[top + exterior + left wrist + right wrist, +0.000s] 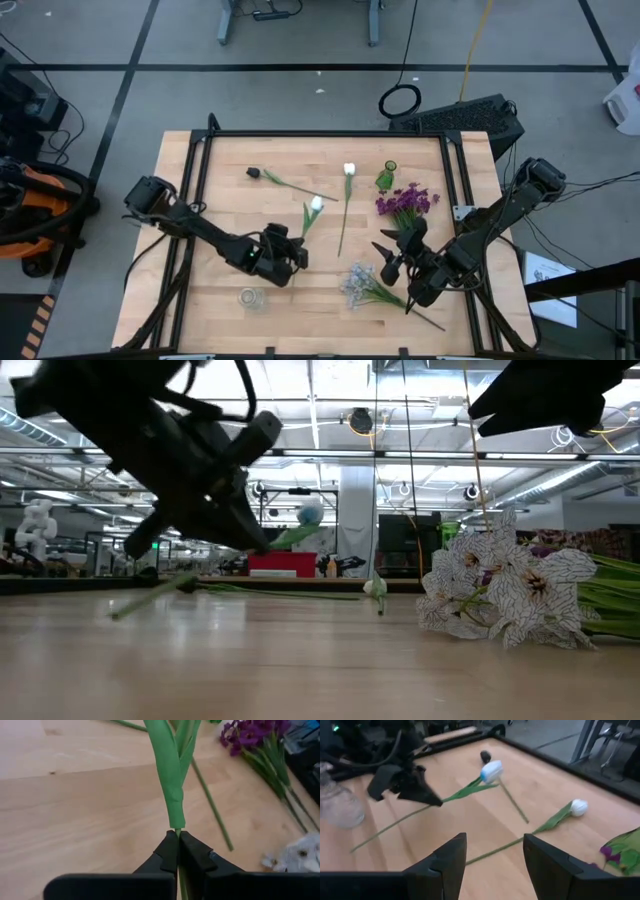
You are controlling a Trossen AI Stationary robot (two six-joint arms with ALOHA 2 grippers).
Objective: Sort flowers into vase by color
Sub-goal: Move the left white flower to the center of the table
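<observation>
Left gripper sits low over the table's front-middle, fingers pinched tight on the stem of a white tulip; its bud is lifted off the wood and the stem slants back toward the gripper. Right gripper hovers front-right with fingers spread apart, holding nothing, just beside the pale lavender sprig lying on the table. Second white tulip lies flat mid-table, stem running toward the front. Purple flower bunch lies right of it, near the small green vase at the back. Dark-budded stem lies back-left. Clear glass vase stands at the front-left, near the left gripper.
</observation>
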